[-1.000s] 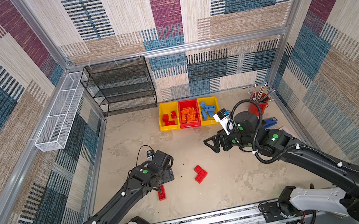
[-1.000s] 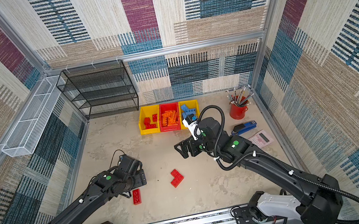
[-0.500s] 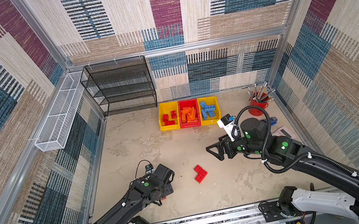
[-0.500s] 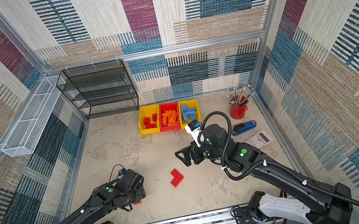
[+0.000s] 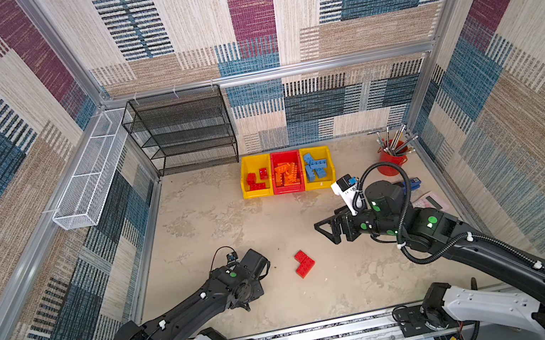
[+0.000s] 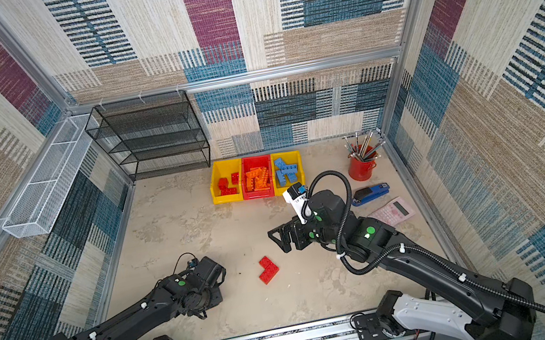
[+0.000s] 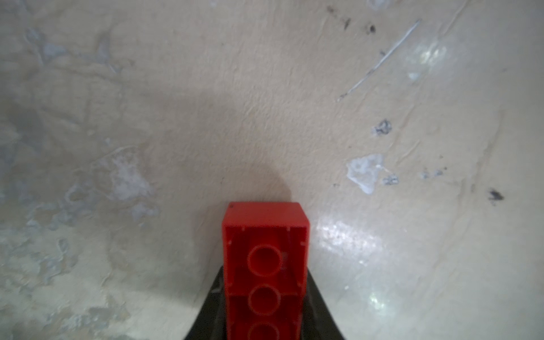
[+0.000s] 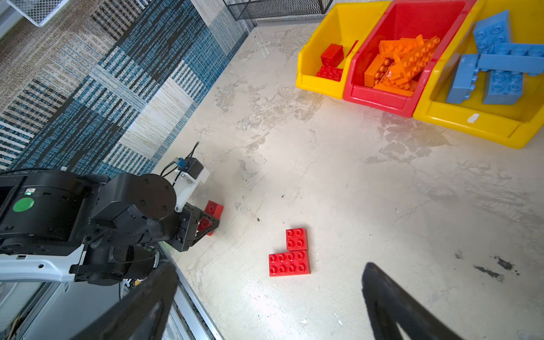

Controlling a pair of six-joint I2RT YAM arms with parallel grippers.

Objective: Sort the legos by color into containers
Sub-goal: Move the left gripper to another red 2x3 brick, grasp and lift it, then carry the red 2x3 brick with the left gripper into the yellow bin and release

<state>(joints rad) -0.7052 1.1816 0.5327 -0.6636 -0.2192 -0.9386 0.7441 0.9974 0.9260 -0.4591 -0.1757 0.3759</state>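
the left gripper (image 8: pixel 206 225) is pinched tight on a red brick (image 7: pixel 265 265), close to the tabletop (image 5: pixel 216 221). the right gripper (image 5: pixel 327 231) hangs spread wide, holding nothing, near two more red bricks (image 5: pixel 304 263) that lie touching in an l shape. three bins (image 5: pixel 283 154) at the back hold red, orange and blue bricks separately.

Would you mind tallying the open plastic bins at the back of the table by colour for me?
Yellow bins: 2
Red bin: 1
Total: 3
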